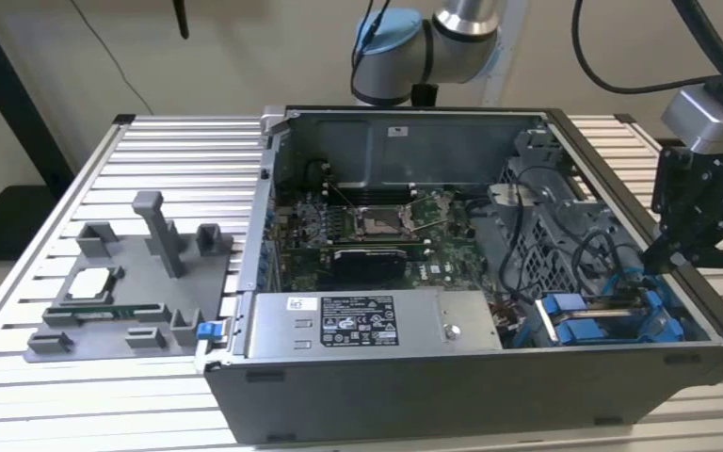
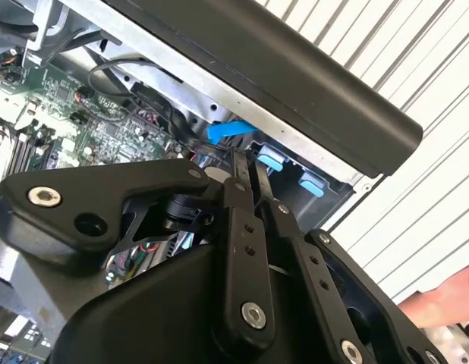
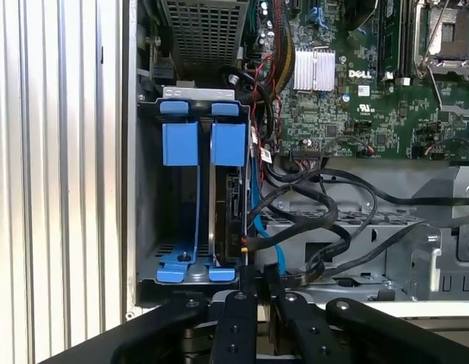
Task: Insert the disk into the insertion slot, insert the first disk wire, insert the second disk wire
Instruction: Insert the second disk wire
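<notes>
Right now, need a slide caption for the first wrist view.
Gripper at the mouth of the insertion slot, the disk seated edge-on inside, black and blue cables looping alongside.

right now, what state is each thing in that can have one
computer case: lying flat, side panel off
disk: seated in the insertion slot
blue wire: runs beside the disk, end hidden
gripper: fingers shut, at the slot's edge
</notes>
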Controlling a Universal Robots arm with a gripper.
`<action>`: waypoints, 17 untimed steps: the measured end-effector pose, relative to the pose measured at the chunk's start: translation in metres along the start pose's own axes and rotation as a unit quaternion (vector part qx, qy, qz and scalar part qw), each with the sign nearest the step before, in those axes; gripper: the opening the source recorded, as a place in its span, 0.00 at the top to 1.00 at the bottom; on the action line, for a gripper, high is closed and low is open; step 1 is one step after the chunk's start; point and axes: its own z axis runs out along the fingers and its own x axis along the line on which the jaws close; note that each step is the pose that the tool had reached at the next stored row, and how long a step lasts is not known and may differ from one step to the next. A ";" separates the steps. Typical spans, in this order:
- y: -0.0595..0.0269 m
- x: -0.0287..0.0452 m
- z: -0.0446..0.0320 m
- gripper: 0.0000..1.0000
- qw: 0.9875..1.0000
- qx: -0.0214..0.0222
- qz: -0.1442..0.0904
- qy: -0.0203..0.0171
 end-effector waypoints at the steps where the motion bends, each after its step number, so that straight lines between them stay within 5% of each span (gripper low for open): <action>1: 0.0000 0.0000 0.0000 1.00 1.000 0.000 0.000 0.000; 17: 0.0078 -0.0011 -0.0143 1.00 1.000 0.000 0.000 0.000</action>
